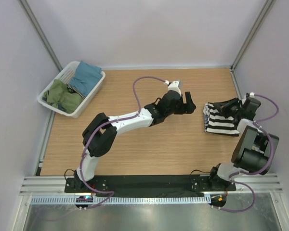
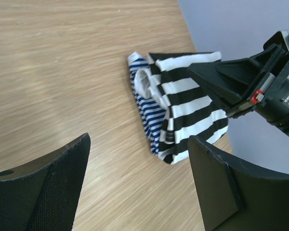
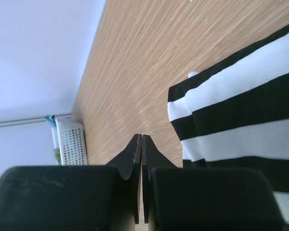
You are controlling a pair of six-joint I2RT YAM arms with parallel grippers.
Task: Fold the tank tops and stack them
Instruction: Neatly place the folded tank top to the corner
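Top external view: the black-and-white tank top lies folded on the navy-and-white tank top at the right of the desk.
We see the right end effector pressed together on nothing at the pile's far side. We judge that a low sideways move could snag the upper layer and drag its fold open. The left end effector hangs spread wide just left of the pile, and a careless sweep from there could shove both garments askew.

Light wood-grain tabletop, enclosed on three sides by plain pale lilac-grey walls. Slim grey metal posts mark the rear corners; a ribbed aluminium rail borders the near edge. Illumination even and diffuse.
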